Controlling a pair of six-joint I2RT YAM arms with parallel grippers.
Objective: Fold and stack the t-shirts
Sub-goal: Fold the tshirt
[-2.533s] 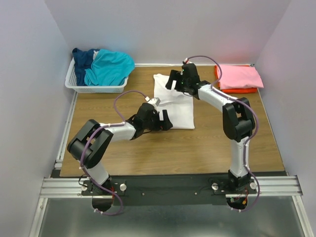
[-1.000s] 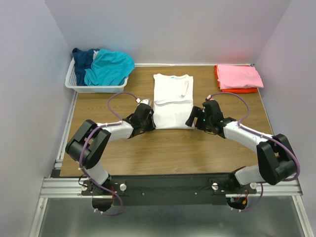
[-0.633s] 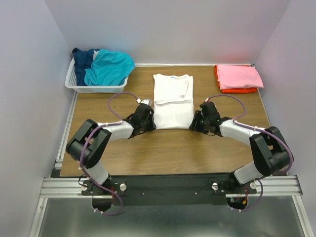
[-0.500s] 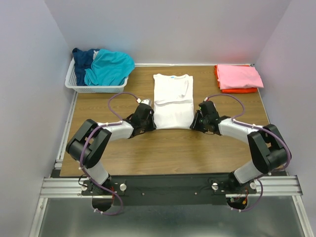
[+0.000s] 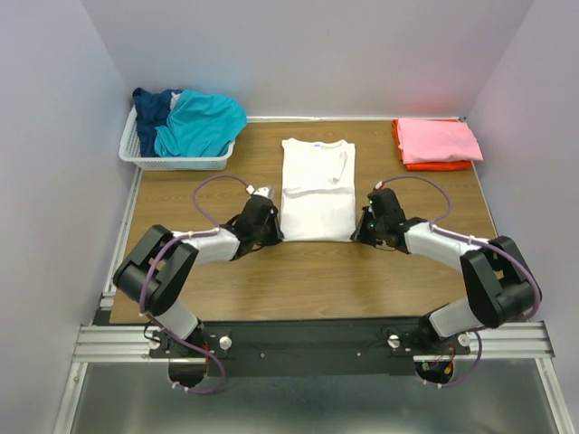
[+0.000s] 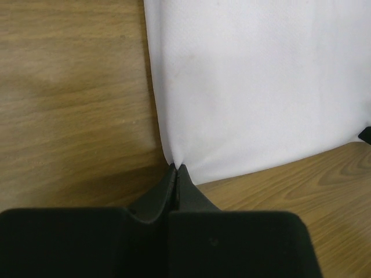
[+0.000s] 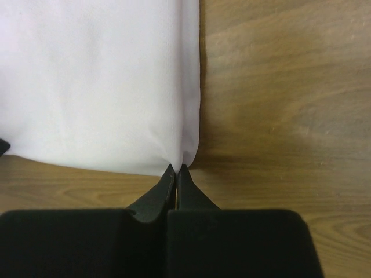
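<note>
A white t-shirt lies flat mid-table, sides folded in, its small blue neck label at the far end. My left gripper is shut on the shirt's near left corner; the left wrist view shows the white t-shirt pinched at the tips of the left gripper. My right gripper is shut on the near right corner, and in the right wrist view the white t-shirt puckers where the right gripper grips it. Teal and navy t-shirts fill the basket. A folded pink t-shirt lies on an orange one.
The white slatted basket stands at the far left corner. The pink and orange stack sits at the far right corner. Grey walls close in the table on three sides. Bare wood lies between the shirt and the arm bases.
The right gripper moved in to the shirt's near right corner and shut on it. The left gripper closed fully on the near left corner. The shirt's near edge has shifted slightly nearer.
</note>
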